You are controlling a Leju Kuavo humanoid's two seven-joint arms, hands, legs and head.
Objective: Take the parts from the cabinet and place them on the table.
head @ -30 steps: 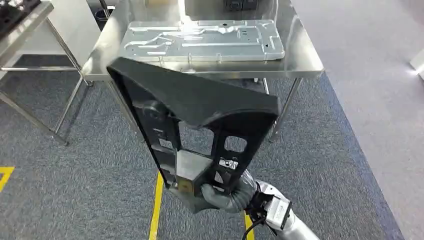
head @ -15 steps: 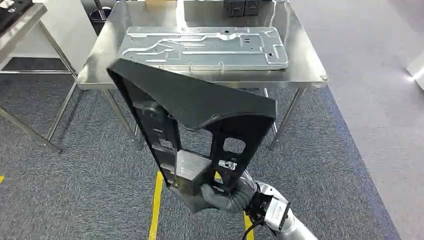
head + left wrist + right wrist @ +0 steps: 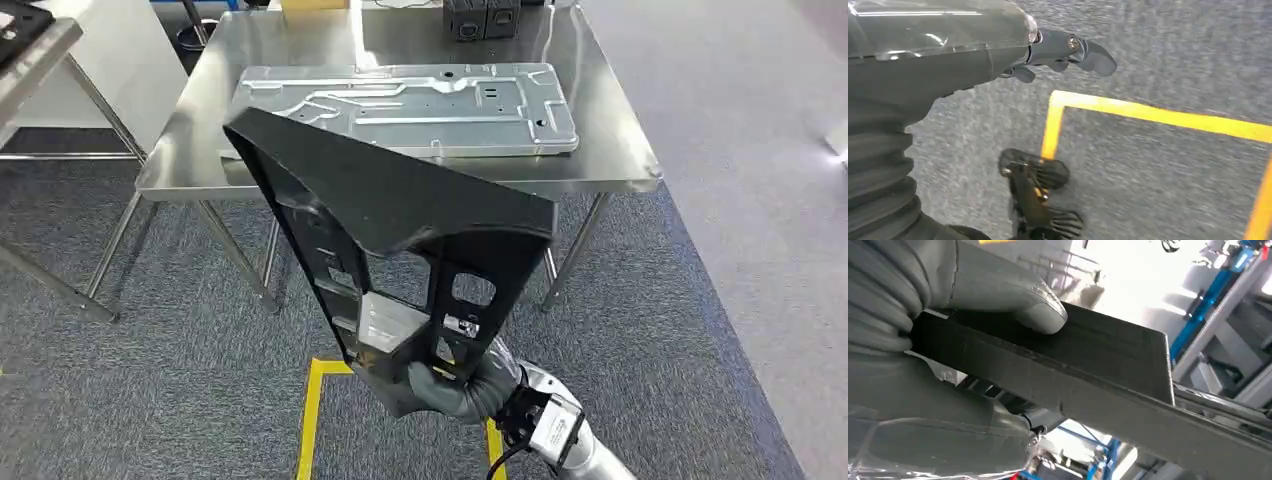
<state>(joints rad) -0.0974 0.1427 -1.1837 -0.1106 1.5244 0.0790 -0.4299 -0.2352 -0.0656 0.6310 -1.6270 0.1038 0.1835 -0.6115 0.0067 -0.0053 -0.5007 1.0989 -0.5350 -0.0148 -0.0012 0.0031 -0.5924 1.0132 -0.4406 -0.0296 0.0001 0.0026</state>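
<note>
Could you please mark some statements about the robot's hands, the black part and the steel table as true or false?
1. The right hand holds the black part. True.
2. The left hand grips a second part. False: it holds nothing and hangs over the carpet.
3. A silver metal panel lies flat on the steel table. True.
4. The black part already rests on the table. False: it is held up, in front of the table.
5. Yellow floor lines run under the robot. True.

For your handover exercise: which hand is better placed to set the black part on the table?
Right: the right hand already grips the black part before the table; the left hand hangs over the floor.
</note>
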